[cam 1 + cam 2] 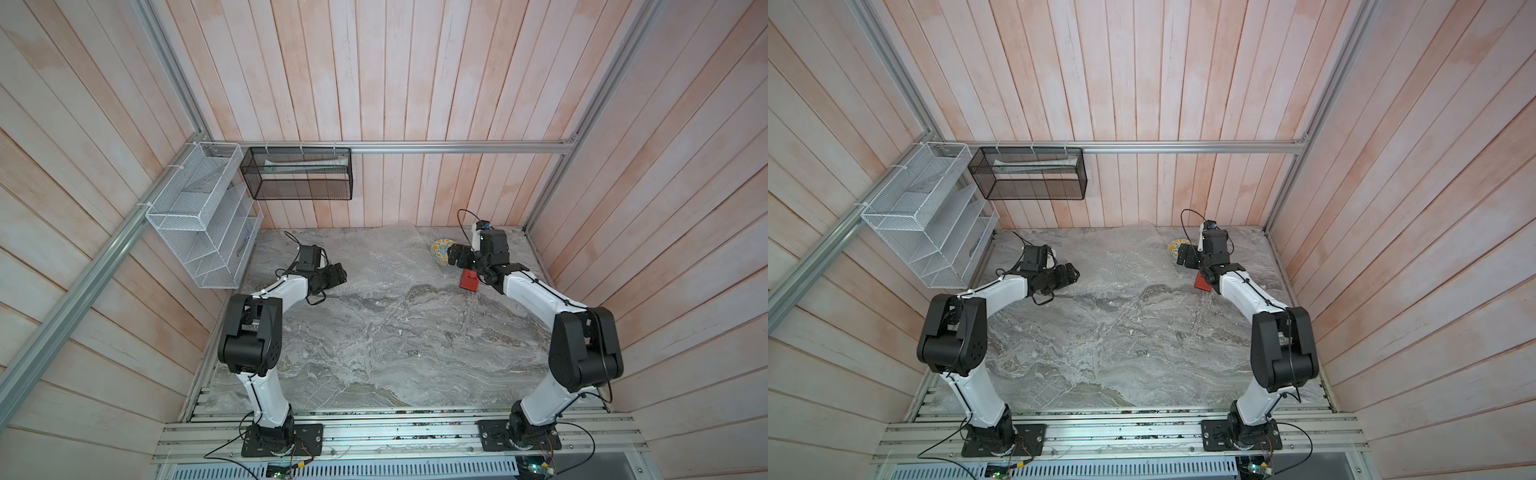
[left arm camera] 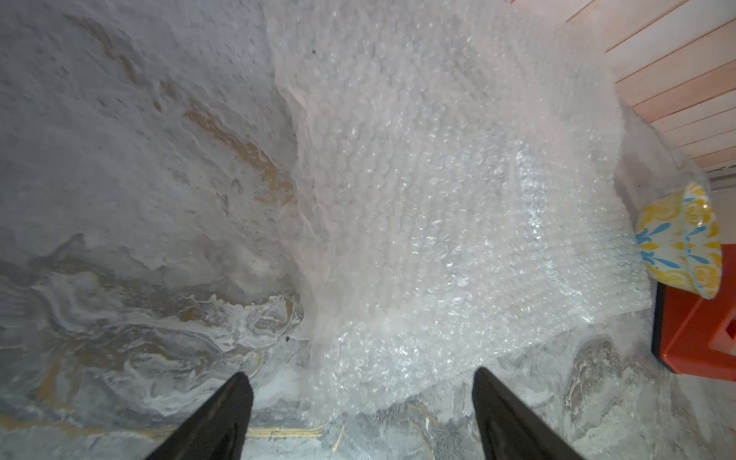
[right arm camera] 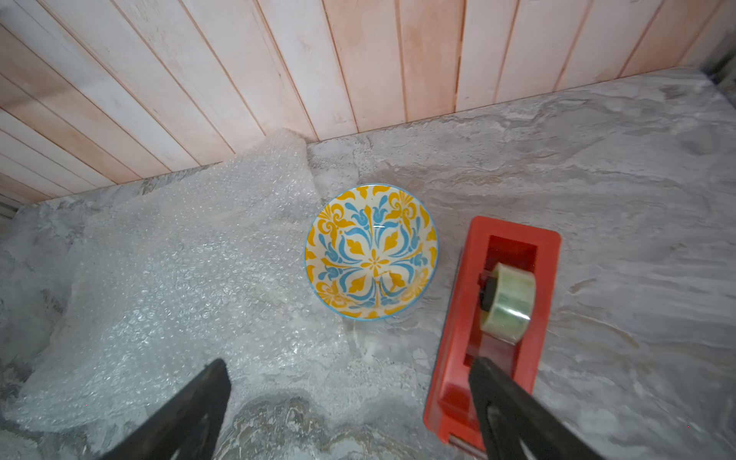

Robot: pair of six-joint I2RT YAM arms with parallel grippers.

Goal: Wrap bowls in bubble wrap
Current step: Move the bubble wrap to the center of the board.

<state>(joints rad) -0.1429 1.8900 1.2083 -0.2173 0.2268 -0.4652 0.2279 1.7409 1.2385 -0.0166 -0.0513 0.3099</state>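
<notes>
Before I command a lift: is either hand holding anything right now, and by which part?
Nothing is held. The left hand is open at the edge of the bubble wrap; the right hand is open, short of the bowl.

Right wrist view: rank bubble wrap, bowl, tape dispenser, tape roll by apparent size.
1. bubble wrap, by far the largest.
2. tape dispenser, longer than the bowl is wide, but it lies nearer the camera, so this rank is unsure.
3. bowl.
4. tape roll, the smallest.

My bench [image 3: 557, 167] looked like veined grey marble, matt; the bubble wrap [image 3: 179, 278] glistened, crinkly clear plastic; the bowl [image 3: 372, 251] shone glazed.
</notes>
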